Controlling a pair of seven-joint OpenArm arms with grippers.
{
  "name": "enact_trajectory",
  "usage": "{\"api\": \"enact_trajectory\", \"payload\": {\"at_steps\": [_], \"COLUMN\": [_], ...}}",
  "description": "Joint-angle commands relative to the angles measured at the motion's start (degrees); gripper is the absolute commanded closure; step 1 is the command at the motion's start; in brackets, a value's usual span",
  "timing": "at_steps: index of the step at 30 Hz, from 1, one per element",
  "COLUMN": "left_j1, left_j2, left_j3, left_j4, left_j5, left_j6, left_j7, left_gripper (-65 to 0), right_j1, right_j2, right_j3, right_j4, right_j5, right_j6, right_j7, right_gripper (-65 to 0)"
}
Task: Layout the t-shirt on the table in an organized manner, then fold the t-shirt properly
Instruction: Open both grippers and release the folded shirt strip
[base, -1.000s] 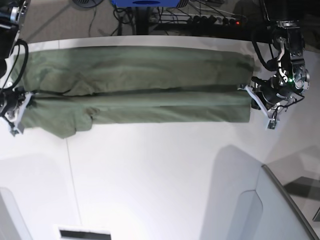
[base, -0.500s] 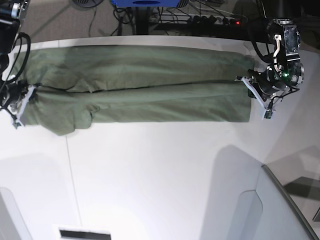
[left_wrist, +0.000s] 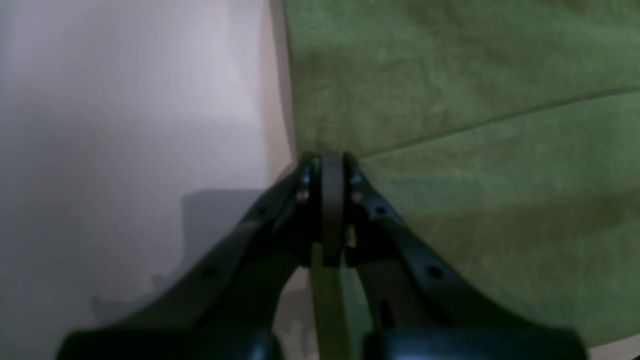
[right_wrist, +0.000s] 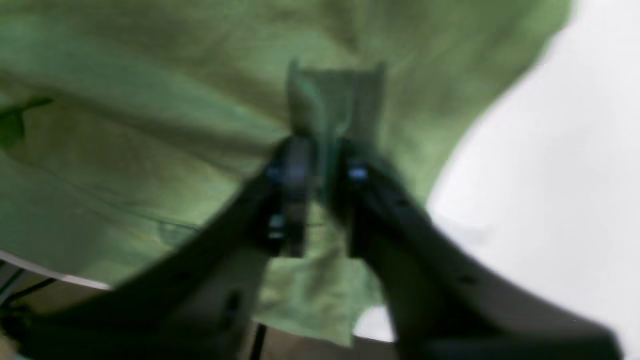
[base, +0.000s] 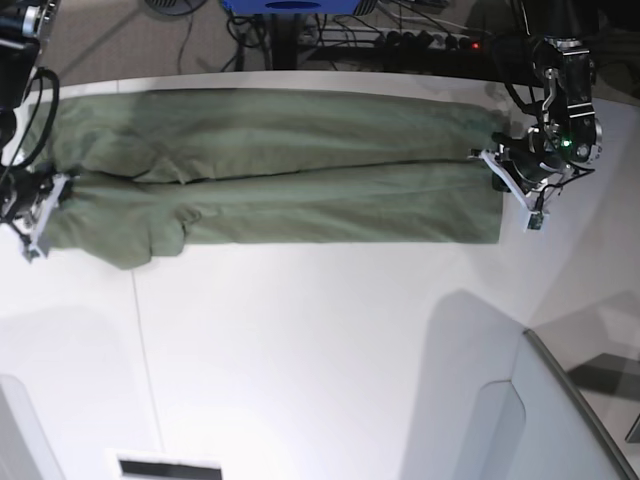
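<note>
In the base view the t-shirt (base: 270, 170) lies as a long narrow band across the far side of the table (base: 320, 340), both long edges folded in toward a middle seam. Compared with a second ago, the left gripper (base: 512, 185) has pushed its end of the cloth farther back, and the right gripper (base: 35, 215) has begun to part its jaws at the opposite end. That suggests the lengthwise fold is laid and the release is starting (a crosswise fold would be next).

In the left wrist view the left gripper (left_wrist: 327, 170) is clenched on the shirt's edge (left_wrist: 450, 150), right where the fold line meets the bare white tabletop (left_wrist: 125, 125).

The right wrist view is blurred; the right gripper (right_wrist: 320, 165) shows a slight gap, with cloth bunched between the fingers, so whether it grasps anything I cannot tell.

The tabletop is smooth and white, with a thin dark seam (base: 143, 360). Behind it run cables and a power strip (base: 430, 40).
</note>
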Motion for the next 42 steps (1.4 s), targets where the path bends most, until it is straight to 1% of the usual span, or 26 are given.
{"api": "enact_trajectory", "payload": {"at_steps": [1,2,3,5,7,8,9,10,11,13,14,18,22,24,25,26,27,29,30,31,32,39,41,42], "left_j1": [-0.6,-0.5,0.0,0.7,1.7,2.1,2.3,2.6,2.8,3.9,4.7,8.3,11.0,11.8,11.8,11.8,11.8,11.7,11.7,11.4,11.4,11.1,11.1,11.1], "left_j2": [-1.2,-1.2,-1.3,-1.4,-1.3,-1.3,-1.3,-1.3,-1.2,-0.8,-0.8,-1.3,-1.4,-1.4,-1.4,-1.4,-1.4,-1.4,-1.4,-1.3,-1.2,-1.1,-1.1,-1.1], "left_j3": [-0.7,-0.9,-1.0,-1.5,-4.0,-5.1,-6.0,-7.0,-8.2,-11.2,-11.9,-15.3,-19.4,-20.7,-20.9,-20.9,-20.8,-20.4,-20.4,-20.3,-20.3,-20.3,-20.3,-20.3], "left_j4": [2.2,3.2,3.9,6.0,7.6,8.2,8.6,8.9,9.3,9.9,10.1,10.8,10.9,10.9,10.9,10.8,10.8,10.8,10.8,10.8,10.8,10.7,10.7,10.6], "left_j5": [-0.2,-0.3,-0.3,-0.3,-0.3,-0.4,-0.7,-0.9,-1.0,-1.0,-1.1,-5.6,-10.5,-11.3,-11.2,-11.1,-11.1,-11.1,-11.1,-11.1,-11.1,-11.1,-11.1,-11.1], "left_j6": [0.3,0.3,0.3,0.3,0.3,0.3,0.2,0.1,0.0,-0.1,-0.1,-0.1,-0.1,-0.1,-0.1,-0.1,-0.1,-0.1,-0.1,-0.1,-0.1,-0.1,-0.1,-0.1], "left_j7": [-0.7,-0.7,-0.7,-0.7,-0.7,-0.7,-0.7,-0.7,-0.7,-0.7,-0.7,-0.7,-0.8,-0.8,-0.8,-0.8,-0.8,-0.8,-0.8,-0.8,-0.8,-0.8,-0.8,-0.8], "left_gripper": [0.0,-6.4,-15.5,-34.4,-52.3,-58.4,-63.0,-65.0,-65.0,-65.0,-65.0,-65.0,-65.0,-65.0,-65.0,-65.0,-65.0,-65.0,-65.0,-65.0,-65.0,-65.0,-65.0,-65.0], "right_j1": [0.9,0.1,-0.2,-0.6,-0.2,0.7,2.3,3.5,4.8,8.1,9.6,14.6,16.3,16.5,16.5,16.5,16.5,16.5,16.6,16.6,16.6,16.6,16.7,16.7], "right_j2": [1.2,1.0,0.2,-0.9,-1.1,-1.1,-1.1,-1.1,-1.1,-1.1,-1.1,-1.1,-0.8,-0.8,-0.8,-0.8,-0.8,-0.8,-0.8,-0.8,-0.8,-0.8,-0.8,-0.8], "right_j3": [1.0,2.1,3.0,4.3,3.5,2.2,0.6,-1.0,-2.5,-5.3,-6.3,-8.3,-8.3,-8.4,-8.4,-8.4,-8.4,-8.4,-8.4,-8.4,-8.4,-8.0,-8.1,-8.2], "right_j4": [3.7,6.7,9.8,15.9,18.7,18.3,17.3,15.3,12.8,6.0,2.3,-11.0,-17.4,-17.6,-17.6,-17.6,-17.6,-17.7,-17.7,-17.7,-17.7,-17.7,-17.6,-17.6], "right_j5": [0.5,0.6,0.6,0.6,0.6,0.6,0.6,0.6,0.6,0.5,0.4,0.4,0.4,0.4,0.4,0.4,0.4,0.4,0.4,0.4,0.4,0.4,0.4,0.4], "right_j6": [0.1,0.1,0.1,0.1,0.1,0.1,0.1,0.1,0.1,0.1,0.1,0.1,0.1,0.1,0.1,0.1,0.1,0.1,0.1,0.1,0.1,0.1,0.1,0.1], "right_j7": [-0.7,-2.2,-3.2,-4.8,-5.6,-5.4,-5.4,-5.2,-3.9,1.2,2.8,8.1,12.7,13.1,13.0,13.0,13.0,13.0,12.9,12.9,12.9,13.2,13.2,13.2], "right_gripper": [-20.9,-26.7,-31.4,-38.7,-42.0,-42.0,-42.2,-42.2,-42.0,-42.0,-41.9,-41.9,-41.9,-41.6,-39.9,-36.2,-30.3,-15.6,-9.5,-4.2,-0.8,0.0,-1.1,-3.3]}}
